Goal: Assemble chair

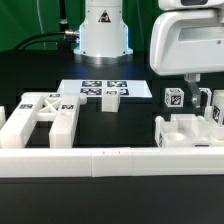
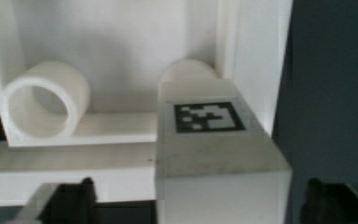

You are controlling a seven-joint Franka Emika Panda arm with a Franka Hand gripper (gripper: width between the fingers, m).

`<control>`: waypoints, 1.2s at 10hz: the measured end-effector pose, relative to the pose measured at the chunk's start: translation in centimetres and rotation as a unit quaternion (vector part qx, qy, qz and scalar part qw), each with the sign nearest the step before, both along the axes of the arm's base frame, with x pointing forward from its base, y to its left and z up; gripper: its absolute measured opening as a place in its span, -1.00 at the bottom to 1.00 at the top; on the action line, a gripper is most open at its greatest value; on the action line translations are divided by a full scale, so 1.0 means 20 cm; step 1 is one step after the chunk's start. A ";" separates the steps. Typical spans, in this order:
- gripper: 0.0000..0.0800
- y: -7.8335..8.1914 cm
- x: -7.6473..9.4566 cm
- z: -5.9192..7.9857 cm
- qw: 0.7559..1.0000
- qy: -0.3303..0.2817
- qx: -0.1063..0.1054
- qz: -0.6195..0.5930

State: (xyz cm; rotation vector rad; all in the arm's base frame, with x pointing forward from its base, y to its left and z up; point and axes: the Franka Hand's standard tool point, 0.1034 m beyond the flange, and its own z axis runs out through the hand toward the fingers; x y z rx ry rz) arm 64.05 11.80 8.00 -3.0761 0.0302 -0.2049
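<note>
In the wrist view a white square chair leg [image 2: 211, 130] with a black-and-white tag lies between my fingers, its end against a white chair panel [image 2: 123, 40]. My gripper [image 2: 202, 195] is open and straddles the leg with a gap on each side. A short white hollow tube [image 2: 43, 100] sits beside the leg on the same part. In the exterior view my gripper [image 1: 200, 98] hangs over the white chair parts [image 1: 185, 130] at the right. Another tagged leg [image 1: 173, 98] stands just to their left. The cross-braced frame [image 1: 40, 118] lies at the left.
The marker board [image 1: 100, 90] lies flat in the middle, in front of the robot base [image 1: 103, 30]. A long low white rail [image 1: 110, 160] runs along the front of the table. The table top is black.
</note>
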 end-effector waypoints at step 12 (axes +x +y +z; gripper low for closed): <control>-0.29 -0.02 -0.03 -0.01 0.929 0.007 0.046 -0.367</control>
